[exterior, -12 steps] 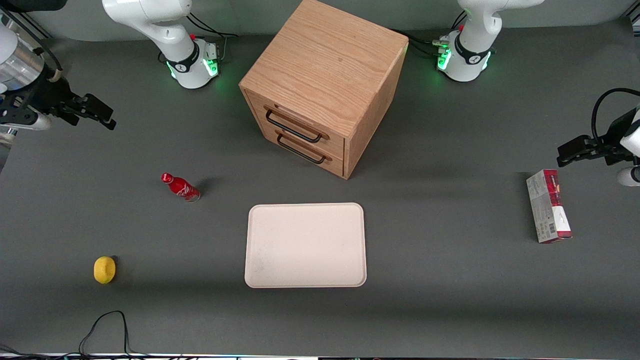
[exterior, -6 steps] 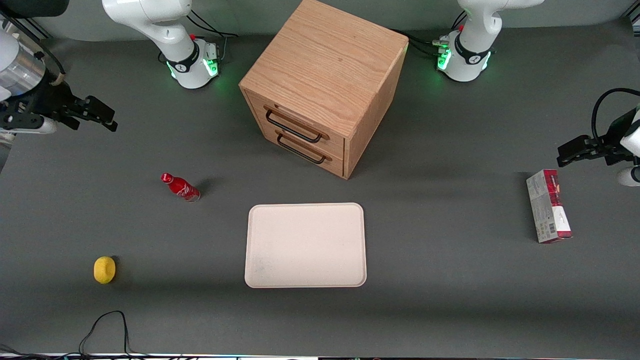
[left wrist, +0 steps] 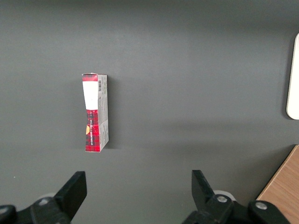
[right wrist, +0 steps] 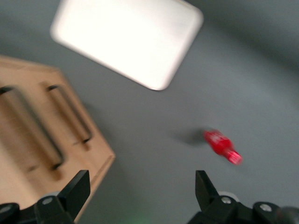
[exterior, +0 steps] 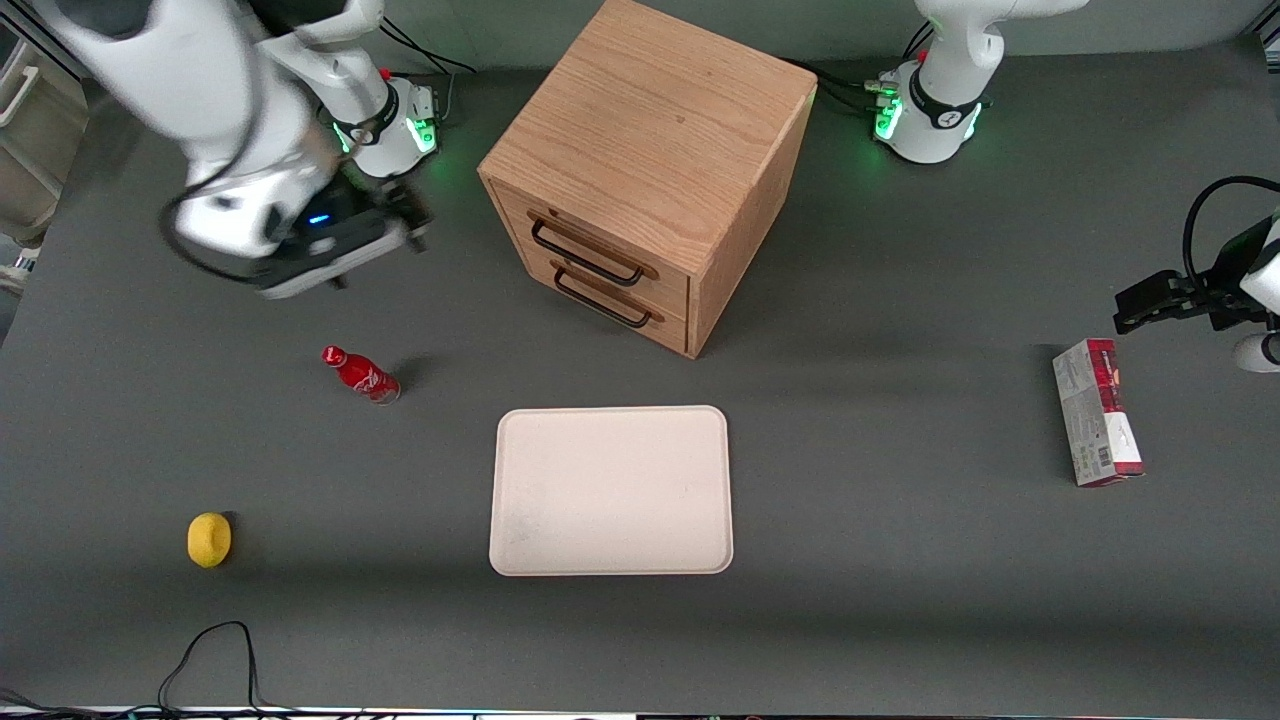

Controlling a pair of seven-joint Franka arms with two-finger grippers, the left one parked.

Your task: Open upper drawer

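The wooden cabinet (exterior: 650,130) stands on the table, farther from the front camera than the tray. Its upper drawer (exterior: 600,245) is closed, with a thin black bar handle (exterior: 585,255); the lower drawer (exterior: 615,300) beneath it is closed too. My right gripper (exterior: 405,232) hangs above the table beside the cabinet, toward the working arm's end, apart from the handles. In the right wrist view the gripper (right wrist: 140,179) is open and empty, and the upper drawer's handle (right wrist: 35,128) shows on the cabinet front.
A red bottle (exterior: 360,373) stands on the table nearer the front camera than the gripper. A white tray (exterior: 610,490) lies in front of the cabinet. A yellow lemon (exterior: 209,540) sits near the front edge. A red-and-grey box (exterior: 1097,425) lies toward the parked arm's end.
The right arm has swung in fast from the working arm's end of the table toward the cabinet. The drawers and the other objects have not moved.
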